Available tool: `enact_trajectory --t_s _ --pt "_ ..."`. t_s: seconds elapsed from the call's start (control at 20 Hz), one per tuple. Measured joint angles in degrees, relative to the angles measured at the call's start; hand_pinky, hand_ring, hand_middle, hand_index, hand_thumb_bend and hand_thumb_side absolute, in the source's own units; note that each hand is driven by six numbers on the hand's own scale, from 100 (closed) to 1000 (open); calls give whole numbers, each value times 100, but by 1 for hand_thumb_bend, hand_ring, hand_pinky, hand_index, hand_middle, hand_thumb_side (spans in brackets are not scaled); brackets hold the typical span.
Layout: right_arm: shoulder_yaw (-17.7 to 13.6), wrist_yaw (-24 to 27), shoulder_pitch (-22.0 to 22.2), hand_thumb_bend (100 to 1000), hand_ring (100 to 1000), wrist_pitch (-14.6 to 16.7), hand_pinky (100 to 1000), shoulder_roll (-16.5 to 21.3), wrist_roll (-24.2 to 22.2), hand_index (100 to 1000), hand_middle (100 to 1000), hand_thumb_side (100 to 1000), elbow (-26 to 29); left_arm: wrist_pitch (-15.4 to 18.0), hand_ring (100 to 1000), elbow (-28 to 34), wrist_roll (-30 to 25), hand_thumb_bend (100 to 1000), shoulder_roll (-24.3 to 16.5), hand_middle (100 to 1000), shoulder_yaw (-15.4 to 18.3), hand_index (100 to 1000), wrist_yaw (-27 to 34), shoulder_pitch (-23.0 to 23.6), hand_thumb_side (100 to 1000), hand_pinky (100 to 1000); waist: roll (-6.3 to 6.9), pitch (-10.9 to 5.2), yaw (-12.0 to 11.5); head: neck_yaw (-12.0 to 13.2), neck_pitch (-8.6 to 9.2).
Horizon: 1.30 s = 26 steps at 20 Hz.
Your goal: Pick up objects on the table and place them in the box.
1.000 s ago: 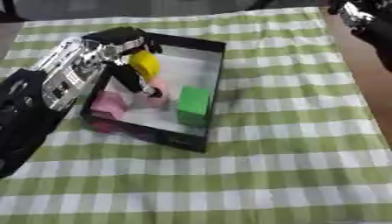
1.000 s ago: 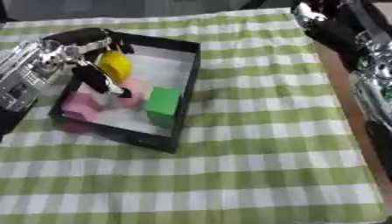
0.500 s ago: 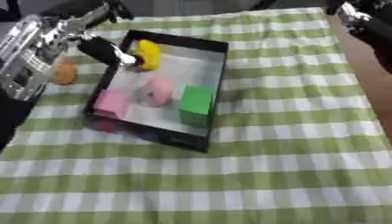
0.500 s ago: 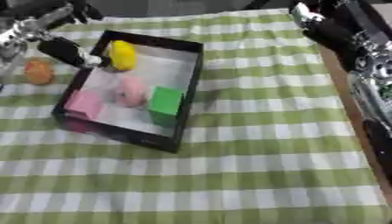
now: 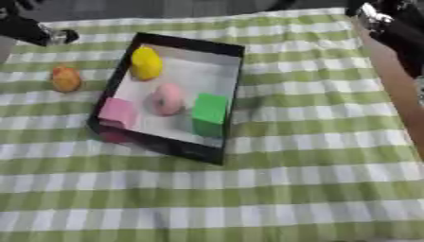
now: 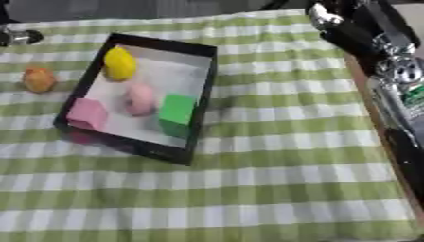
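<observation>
Four things lie in the black box: a yellow lemon-shaped piece at the far end, a pink rounded piece in the middle, a green block by the right wall and a pink block at the near left corner. One thing is not yet in: a small orange fruit-like piece that rests on the checked cloth of the surface, just beside the left wall of the box.

So the step in hand is, I judge, the fetching of this last piece. The left hand shows only at the upper left corner, above the orange piece and apart from it; it holds nothing, but whether its fingers are apart or together I cannot tell. The right hand is at the upper right, well apart from the box, and its fingers are also unclear.

The next move calls for the left hand to come down to the orange piece, close around it, lift it and carry it over the left wall.

The orange piece looks nearly round, perhaps a little longer toward the far edge. The box has its long axis from near to far, tilted a bit to the right.
</observation>
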<state>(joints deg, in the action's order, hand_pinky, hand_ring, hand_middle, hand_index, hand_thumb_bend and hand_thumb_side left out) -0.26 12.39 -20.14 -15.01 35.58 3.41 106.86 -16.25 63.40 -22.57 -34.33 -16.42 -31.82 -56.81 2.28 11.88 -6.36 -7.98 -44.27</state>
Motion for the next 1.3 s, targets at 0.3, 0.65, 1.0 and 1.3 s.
enact_trajectory --t_s 0.3,0.65,1.0,1.3 --pt "-3 11 -6 131 780 -5 940 -1 4 752 687 434 0 28 769 -683 -21 604 121 748 116 824 119 -3 366 792 -12 0 51 -6 0" --pt "-3 22 -41 130 780 -16 940 -23 7 752 686 438 0 94 771 -1364 0 614 309 749 247 826 191 -24 358 793 -20 7 108 35 0" --pt "7 22 -60 132 781 -40 941 -36 -16 752 686 443 0 179 773 -1890 63 639 451 749 317 827 -235 -37 330 789 -20 8 157 100 0" --pt "32 22 -101 132 781 -67 941 -74 -43 752 687 445 0 268 766 -2213 141 608 558 738 356 807 -695 -58 307 784 -31 31 177 187 0"
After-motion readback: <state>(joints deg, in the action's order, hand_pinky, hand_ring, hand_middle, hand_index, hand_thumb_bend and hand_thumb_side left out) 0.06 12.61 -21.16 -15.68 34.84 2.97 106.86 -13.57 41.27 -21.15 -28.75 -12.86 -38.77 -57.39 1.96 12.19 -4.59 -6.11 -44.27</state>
